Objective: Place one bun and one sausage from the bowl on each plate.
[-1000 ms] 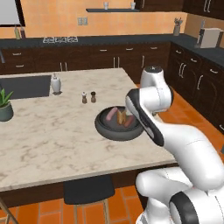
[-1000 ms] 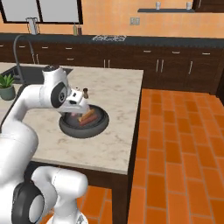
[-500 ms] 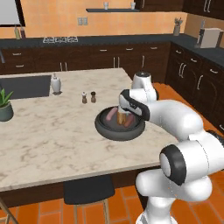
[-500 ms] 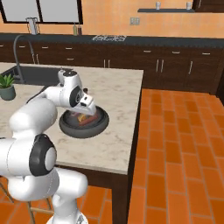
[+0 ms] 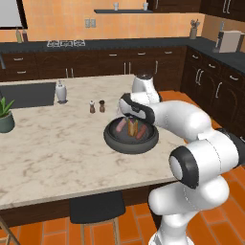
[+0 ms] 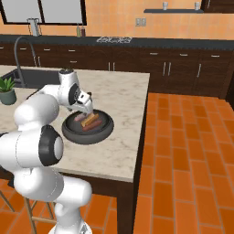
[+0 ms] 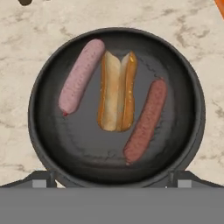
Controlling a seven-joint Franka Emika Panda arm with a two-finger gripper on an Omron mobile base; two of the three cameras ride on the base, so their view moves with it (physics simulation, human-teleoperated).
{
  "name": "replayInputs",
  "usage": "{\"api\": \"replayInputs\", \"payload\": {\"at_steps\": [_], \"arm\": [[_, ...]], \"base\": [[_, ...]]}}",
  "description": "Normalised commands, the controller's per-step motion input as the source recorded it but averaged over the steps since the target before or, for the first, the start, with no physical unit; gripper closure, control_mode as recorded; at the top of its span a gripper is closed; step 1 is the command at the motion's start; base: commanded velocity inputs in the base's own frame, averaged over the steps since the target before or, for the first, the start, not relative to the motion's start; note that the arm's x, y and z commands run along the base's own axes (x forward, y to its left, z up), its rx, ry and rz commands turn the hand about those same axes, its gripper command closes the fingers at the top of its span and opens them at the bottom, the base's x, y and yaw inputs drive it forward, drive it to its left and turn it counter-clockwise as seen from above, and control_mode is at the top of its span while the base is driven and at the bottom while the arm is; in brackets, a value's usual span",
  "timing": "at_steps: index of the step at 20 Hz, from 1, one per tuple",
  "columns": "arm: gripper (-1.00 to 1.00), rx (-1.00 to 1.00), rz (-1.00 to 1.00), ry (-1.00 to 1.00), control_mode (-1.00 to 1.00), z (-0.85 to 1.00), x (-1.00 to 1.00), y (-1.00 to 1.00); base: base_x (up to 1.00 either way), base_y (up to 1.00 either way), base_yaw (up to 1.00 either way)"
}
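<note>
**Arm poised over the marble island**

The gripper hangs spread wide, holding nothing, above the dark bowl on the pale marble island. Inside lie a bun between two sausages. Orange tile floor surrounds dark cabinets.

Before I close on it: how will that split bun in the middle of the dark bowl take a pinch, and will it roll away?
The bun looks soft and split along its top, so a hard pinch would probably squash it. It lies flat between two sausages in the bowl, so rolling seems unlikely. Likely light; the open tool above it should lift it easily.
</note>
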Motion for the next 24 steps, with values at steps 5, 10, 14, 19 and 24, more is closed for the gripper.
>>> {"api": "replayInputs", "payload": {"at_steps": [5,10,14,19,24], "arm": [[-1.0,0.0,0.0,-0.06,-1.0,0.02,0.7,1.0],[-1.0,0.0,-0.07,0.06,-1.0,-0.46,0.54,0.24],[-1.0,0.0,-0.17,0.07,-1.0,-0.42,0.29,-0.14],[-1.0,0.0,-0.19,0.06,-1.0,-0.34,0.0,-0.29],[-1.0,0.0,-0.06,0.0,-1.0,-0.43,0.18,-0.07]], "base": [[0.0,0.0,0.0],[0.0,0.0,0.0],[0.0,0.0,0.0],[0.0,0.0,0.0],[0.0,0.0,0.0]]}}
